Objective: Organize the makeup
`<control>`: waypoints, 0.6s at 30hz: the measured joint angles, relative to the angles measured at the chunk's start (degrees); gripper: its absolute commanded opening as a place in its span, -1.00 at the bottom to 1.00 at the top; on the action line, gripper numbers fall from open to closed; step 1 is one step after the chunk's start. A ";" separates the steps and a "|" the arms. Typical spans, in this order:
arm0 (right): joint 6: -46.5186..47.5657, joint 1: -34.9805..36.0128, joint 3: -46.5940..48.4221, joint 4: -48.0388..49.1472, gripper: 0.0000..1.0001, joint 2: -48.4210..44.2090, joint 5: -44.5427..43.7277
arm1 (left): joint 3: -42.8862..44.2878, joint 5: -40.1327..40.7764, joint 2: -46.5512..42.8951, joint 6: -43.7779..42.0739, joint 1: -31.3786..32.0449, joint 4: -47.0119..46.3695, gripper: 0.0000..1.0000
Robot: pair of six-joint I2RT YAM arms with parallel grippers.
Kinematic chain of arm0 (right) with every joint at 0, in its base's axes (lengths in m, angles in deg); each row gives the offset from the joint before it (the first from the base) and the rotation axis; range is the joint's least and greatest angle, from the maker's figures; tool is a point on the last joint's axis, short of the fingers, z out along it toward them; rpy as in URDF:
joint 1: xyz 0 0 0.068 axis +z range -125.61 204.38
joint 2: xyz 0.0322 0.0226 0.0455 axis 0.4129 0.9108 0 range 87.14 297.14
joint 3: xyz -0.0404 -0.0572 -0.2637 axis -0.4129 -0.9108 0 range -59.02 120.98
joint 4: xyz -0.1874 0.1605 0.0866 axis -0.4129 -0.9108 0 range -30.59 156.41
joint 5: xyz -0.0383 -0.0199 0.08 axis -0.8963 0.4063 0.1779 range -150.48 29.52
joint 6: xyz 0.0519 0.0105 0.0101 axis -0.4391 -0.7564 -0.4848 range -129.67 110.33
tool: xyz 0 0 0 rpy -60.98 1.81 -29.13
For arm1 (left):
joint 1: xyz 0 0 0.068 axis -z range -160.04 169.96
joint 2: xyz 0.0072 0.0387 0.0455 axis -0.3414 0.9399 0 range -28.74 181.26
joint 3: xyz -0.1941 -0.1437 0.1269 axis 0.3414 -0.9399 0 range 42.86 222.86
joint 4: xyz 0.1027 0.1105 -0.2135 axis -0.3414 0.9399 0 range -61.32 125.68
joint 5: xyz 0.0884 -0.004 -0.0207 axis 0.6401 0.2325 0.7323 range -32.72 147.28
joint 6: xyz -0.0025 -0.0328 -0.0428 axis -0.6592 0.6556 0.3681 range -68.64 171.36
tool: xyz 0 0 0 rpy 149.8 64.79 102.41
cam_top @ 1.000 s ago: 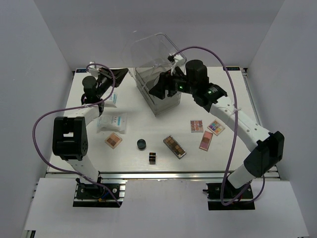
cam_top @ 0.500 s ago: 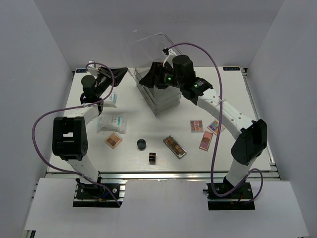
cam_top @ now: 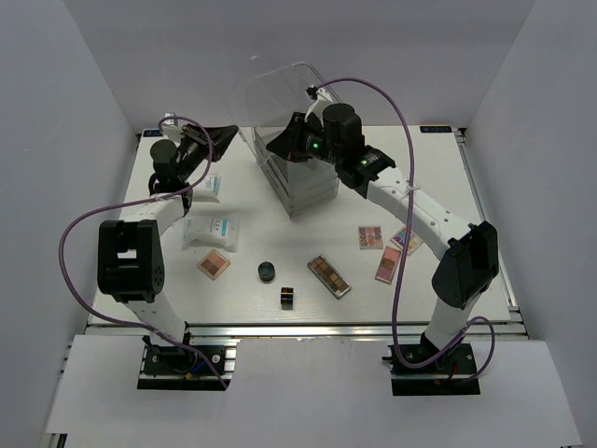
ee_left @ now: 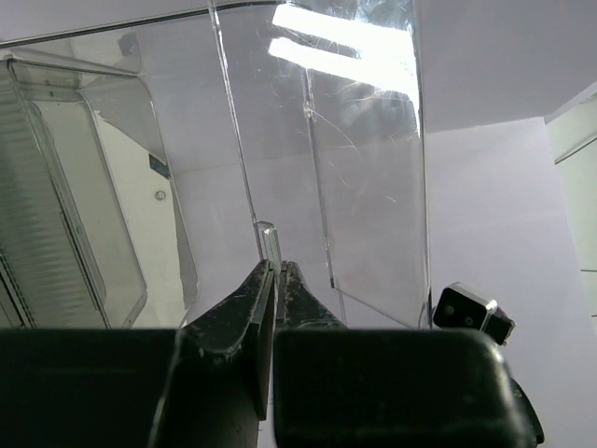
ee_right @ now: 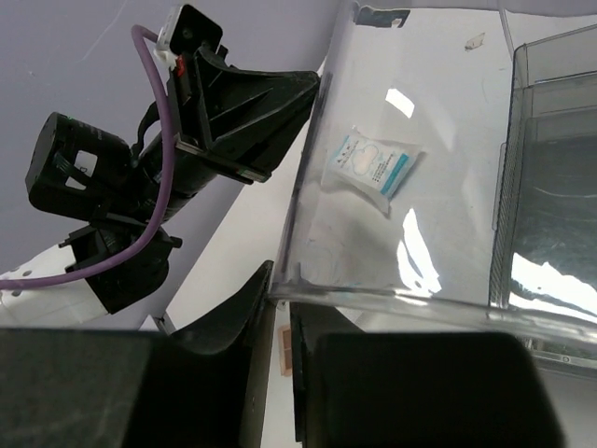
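White walls enclose a white table (cam_top: pixel 448 187) seen from above, with a clear plastic drawer box (cam_top: pixel 310 191) at the back centre. Both my claws are at its raised clear lid (cam_top: pixel 278 93): the left gripper (ee_left: pixel 277 271) pinches a thin tab on one edge, the right gripper (ee_right: pixel 282 282) is closing on the lower rim. The makeup lies loose on the table: a white packet (cam_top: pixel 209 187) and a second white packet (cam_top: pixel 213 230) left of the box, a brown palette (cam_top: pixel 214 265), round black jar (cam_top: pixel 268 272), dark cube (cam_top: pixel 287 297) and long palette (cam_top: pixel 329 276) towards the front, and a multicolour palette (cam_top: pixel 407 240) with two pinkish ones further right. I judge the lid needs the right gripper holding it still while the left lets go and moves away, slowly, so the thin plastic neither twists nor slips free.
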 measured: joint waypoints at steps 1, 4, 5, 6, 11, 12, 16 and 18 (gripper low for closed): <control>0.04 0.04 -0.15 0.24 -0.72 0.00 -0.09 | 0.00 -0.02 -0.22 -0.20 -0.33 0.61 -0.83; -0.04 0.28 -0.24 0.46 -0.80 0.11 -0.31 | -0.46 0.17 -2.14 -2.40 -1.05 4.07 0.03; -0.09 0.28 -0.26 0.48 -0.84 0.11 -0.63 | -1.16 0.50 -3.52 -3.50 -1.53 6.01 0.14; -0.07 0.33 -0.28 0.68 -0.86 0.11 -0.74 | -1.99 1.07 -4.92 -4.79 -2.12 7.80 0.28; -0.28 0.44 -0.33 1.40 -0.92 0.11 -0.68 | -6.64 6.71 -11.28 -12.07 -5.33 18.16 0.39; -0.28 0.46 -0.35 1.46 -0.93 0.11 -0.68 | -7.10 8.22 -11.96 -13.51 -5.66 20.65 0.39; -0.31 0.52 -0.90 2.16 -0.95 0.11 -0.63 | -6.25 14.12 -12.07 -18.84 -5.86 33.35 0.46; -0.28 0.52 -1.11 2.49 -0.95 0.11 -0.57 | -2.73 18.43 -9.57 -21.92 -5.86 43.21 0.48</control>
